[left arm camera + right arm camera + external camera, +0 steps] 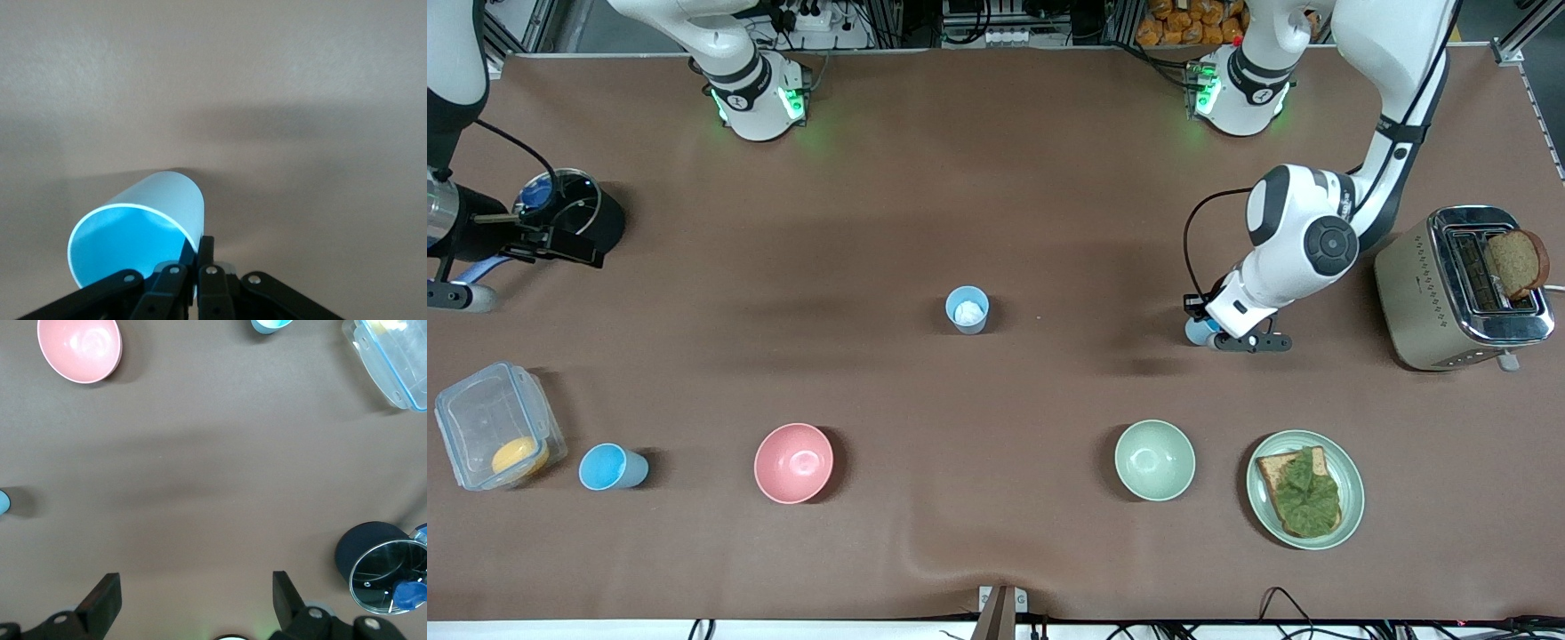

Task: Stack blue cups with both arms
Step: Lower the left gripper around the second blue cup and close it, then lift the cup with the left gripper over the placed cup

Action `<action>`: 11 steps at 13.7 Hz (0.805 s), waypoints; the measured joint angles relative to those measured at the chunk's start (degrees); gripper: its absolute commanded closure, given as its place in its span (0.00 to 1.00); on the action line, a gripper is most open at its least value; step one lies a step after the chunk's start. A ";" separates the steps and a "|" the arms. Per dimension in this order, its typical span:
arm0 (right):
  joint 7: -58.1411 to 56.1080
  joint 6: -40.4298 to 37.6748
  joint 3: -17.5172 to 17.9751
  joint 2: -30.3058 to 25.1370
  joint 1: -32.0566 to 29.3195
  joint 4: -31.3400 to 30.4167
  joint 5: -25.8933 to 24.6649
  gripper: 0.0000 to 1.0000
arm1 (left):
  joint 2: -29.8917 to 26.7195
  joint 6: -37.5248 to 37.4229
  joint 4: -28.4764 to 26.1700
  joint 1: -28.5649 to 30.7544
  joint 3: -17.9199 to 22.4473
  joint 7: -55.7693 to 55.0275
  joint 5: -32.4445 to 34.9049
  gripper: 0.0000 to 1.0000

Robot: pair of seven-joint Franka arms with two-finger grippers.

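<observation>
Brown cloth covers the whole table, and three blue cups sit on it well apart. One cup (143, 230) is pinched at its rim by the left gripper (1232, 340), one finger inside the wall and one outside; it stands upright on the cloth near the toaster (1463, 289), and only a sliver of it shows under the wrist in the front view. A second cup (967, 309), whitish inside, stands upright at mid-table, and a third cup (611, 467), brighter blue inside, stands nearer the front camera beside the clear plastic box (496, 427) and not far from the pink bowl (793, 462). The rim grip looks thin, so my worry is that the gripped cup could swing or slip out during a carry, or arrive tilted, catch the standing cup's rim and knock it over instead of nesting. The right gripper (190, 597) hangs with fingers spread wide and nothing between them, over the cloth at the right arm's end of the table, beside a dark pot with a glass lid (574, 213); that arm waits. The pale green bowl (1154, 460) and the plate of toast (1347, 484) lie close to the left arm's likely path, where a low sweep might clip them.
</observation>
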 measured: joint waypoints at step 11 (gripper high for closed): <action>0.00 -0.20 -0.17 0.00 -0.03 0.16 -0.03 0.00 | -0.12 -17.13 25.21 -21.92 -6.41 -31.53 5.17 1.00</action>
